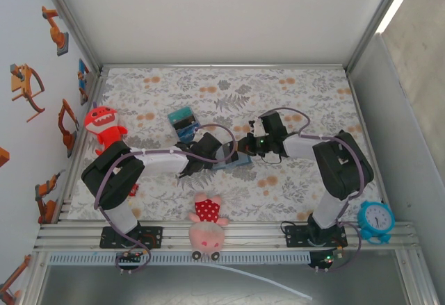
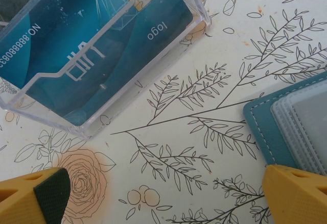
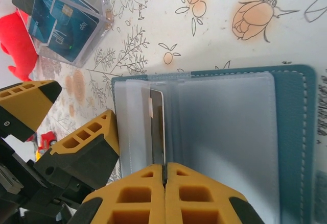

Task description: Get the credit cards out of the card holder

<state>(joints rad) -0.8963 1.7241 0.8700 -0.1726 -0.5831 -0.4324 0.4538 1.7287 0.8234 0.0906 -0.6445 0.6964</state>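
Two arms reach inward, meeting mid-worktop over card holder, which lies open and flat there. Right fingers pinched shut on edge of card poking from frosted sleeve. Best move, likely: draw card straight along sleeve, slow, no twist, else card holder drags. Left fingers spread wide, empty, hovering low just beside its edge, near clear box; could pin panel down. Right wrist tipped down over sleeve.

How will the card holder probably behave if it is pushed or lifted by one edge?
The card holder looks thin and flat, so probably light; it may slide on the cloth if the right end effector pulls the card. Its stitched cover and clear sleeves look soft, so it likely flops when lifted.
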